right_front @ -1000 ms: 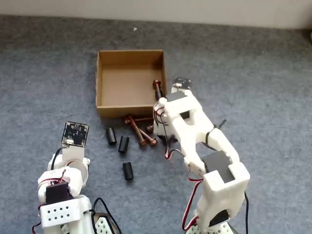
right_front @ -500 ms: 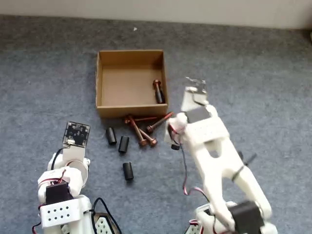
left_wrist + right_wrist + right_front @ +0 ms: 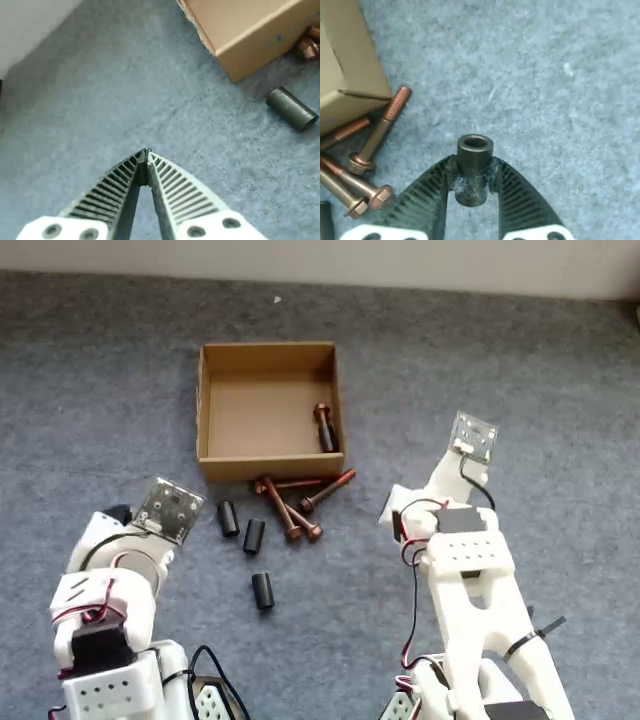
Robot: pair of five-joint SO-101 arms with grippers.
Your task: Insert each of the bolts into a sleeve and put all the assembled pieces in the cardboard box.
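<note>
- My right jaws clamp a sleeve (image 3: 474, 170) — I fear a weak grip lets it tilt when a bolt (image 3: 381, 127) pushes in.
- Left jaws: closed, empty.

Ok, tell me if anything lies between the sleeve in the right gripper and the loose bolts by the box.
Nothing visible does. The right gripper is shut on the sleeve, and only bare carpet lies between it and the nearest bolt beside the cardboard box.
</note>
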